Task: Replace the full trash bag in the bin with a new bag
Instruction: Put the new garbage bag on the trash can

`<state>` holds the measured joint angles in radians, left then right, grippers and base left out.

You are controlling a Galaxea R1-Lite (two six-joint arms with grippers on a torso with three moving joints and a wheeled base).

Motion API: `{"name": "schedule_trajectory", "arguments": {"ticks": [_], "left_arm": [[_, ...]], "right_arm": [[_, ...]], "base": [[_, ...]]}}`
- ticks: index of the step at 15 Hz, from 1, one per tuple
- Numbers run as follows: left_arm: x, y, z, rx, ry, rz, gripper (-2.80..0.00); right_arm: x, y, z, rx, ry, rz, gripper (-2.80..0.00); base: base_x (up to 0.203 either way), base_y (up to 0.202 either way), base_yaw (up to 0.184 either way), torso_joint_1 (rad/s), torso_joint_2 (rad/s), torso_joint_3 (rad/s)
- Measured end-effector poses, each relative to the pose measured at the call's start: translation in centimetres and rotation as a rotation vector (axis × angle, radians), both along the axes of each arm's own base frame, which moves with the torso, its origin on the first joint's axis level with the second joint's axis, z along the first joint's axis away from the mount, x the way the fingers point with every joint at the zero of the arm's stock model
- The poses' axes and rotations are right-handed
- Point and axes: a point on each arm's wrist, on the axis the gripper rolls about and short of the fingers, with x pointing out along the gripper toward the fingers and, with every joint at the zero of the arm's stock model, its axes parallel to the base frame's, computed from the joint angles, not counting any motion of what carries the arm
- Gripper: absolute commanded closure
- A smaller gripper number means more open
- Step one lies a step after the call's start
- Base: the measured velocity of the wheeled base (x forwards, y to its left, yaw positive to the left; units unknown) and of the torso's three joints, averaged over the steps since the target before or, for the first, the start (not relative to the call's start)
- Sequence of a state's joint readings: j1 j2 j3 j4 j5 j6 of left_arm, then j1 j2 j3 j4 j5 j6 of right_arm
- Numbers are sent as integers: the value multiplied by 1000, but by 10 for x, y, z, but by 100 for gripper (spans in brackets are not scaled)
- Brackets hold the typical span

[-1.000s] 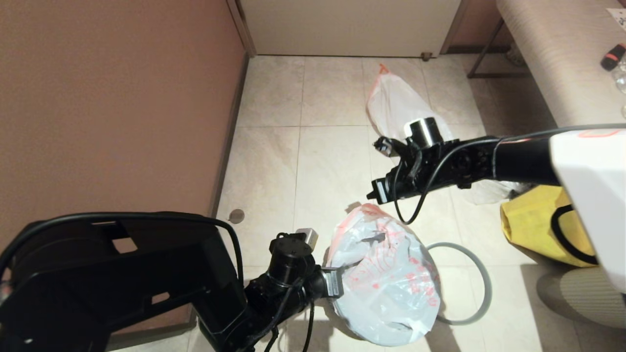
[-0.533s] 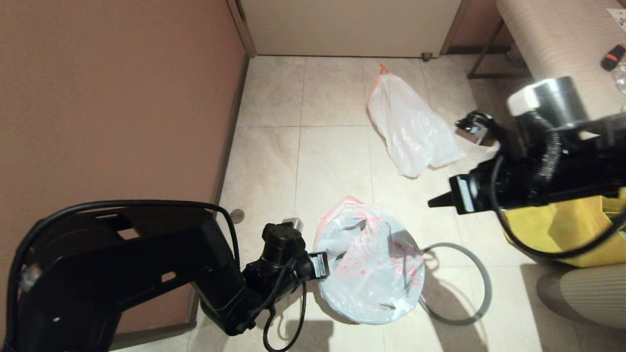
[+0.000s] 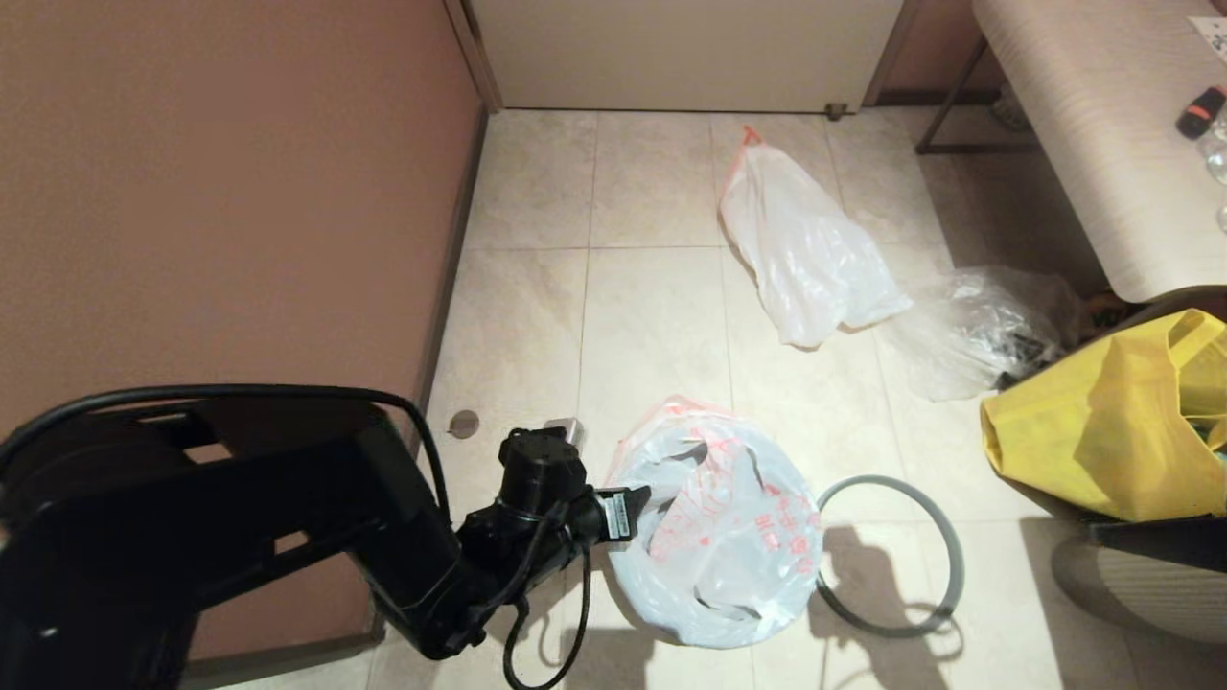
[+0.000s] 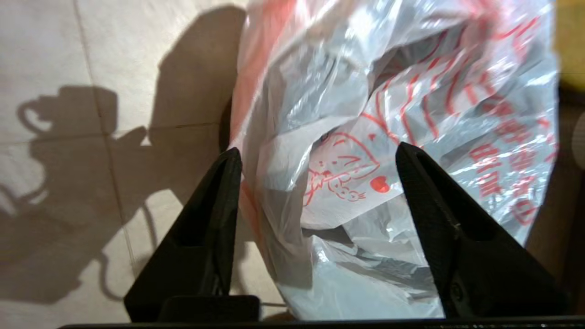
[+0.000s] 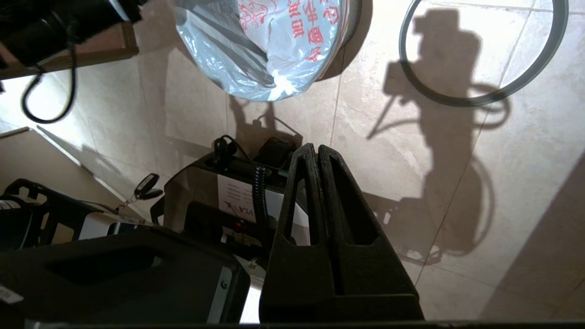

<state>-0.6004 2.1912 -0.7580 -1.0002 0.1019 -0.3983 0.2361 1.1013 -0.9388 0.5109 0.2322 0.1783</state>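
Overhead, the new bag (image 3: 714, 537) drapes over the bin, hiding it almost wholly; the grey hoop (image 3: 891, 556) lies on the floor just beside it, the full trash bag (image 3: 805, 249) well beyond. Next, the left wrist view: the left pincer (image 4: 315, 157) gapes wide, its tips astride the new bag's (image 4: 388, 151) edge. Last, the right wrist view: the right pincer (image 5: 317, 148) is pressed together, empty, well above the floor near the new bag (image 5: 269, 45).

You're seeing a yellow tote (image 3: 1102, 431) sitting at three o'clock, a clear crinkled bag (image 3: 968, 331) lying just beside it.
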Motion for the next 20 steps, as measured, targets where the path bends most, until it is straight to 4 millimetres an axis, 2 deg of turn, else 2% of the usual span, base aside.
{"name": "schedule_trajectory", "arguments": {"ticks": [2,3,5,8,9,11,13,15,18,20], "left_arm": [[-18,8,30,6,-48,-22,-280],[-27,13,46,9,-69,-28,0],[-52,27,78,34,-95,-20,0],[-95,52,101,146,-94,12,0],[-102,57,106,194,-105,34,0],[-100,56,127,242,-188,47,0],[-80,47,148,270,-240,54,0],[-46,32,159,300,-237,70,0],[20,19,151,360,-202,116,0],[62,17,141,361,-191,140,0]], "right_arm": [[-11,-3,-6,5,2,15,0],[-15,-3,-9,13,3,31,0],[-17,-2,-9,16,-14,50,0],[-4,10,-14,-10,0,120,0],[4,16,-17,-29,12,132,0],[32,34,-26,-86,34,132,0],[69,63,-41,-141,61,135,0],[112,100,-62,-181,95,136,0],[179,154,-102,-224,131,139,0],[217,178,-128,-260,158,132,0]], "base": [[0,0,0,0,0,0],[0,0,0,0,0,0],[0,0,0,0,0,0],[0,0,0,0,0,0],[0,0,0,0,0,0],[0,0,0,0,0,0],[0,0,0,0,0,0],[0,0,0,0,0,0],[0,0,0,0,0,0],[0,0,0,0,0,0]]}}
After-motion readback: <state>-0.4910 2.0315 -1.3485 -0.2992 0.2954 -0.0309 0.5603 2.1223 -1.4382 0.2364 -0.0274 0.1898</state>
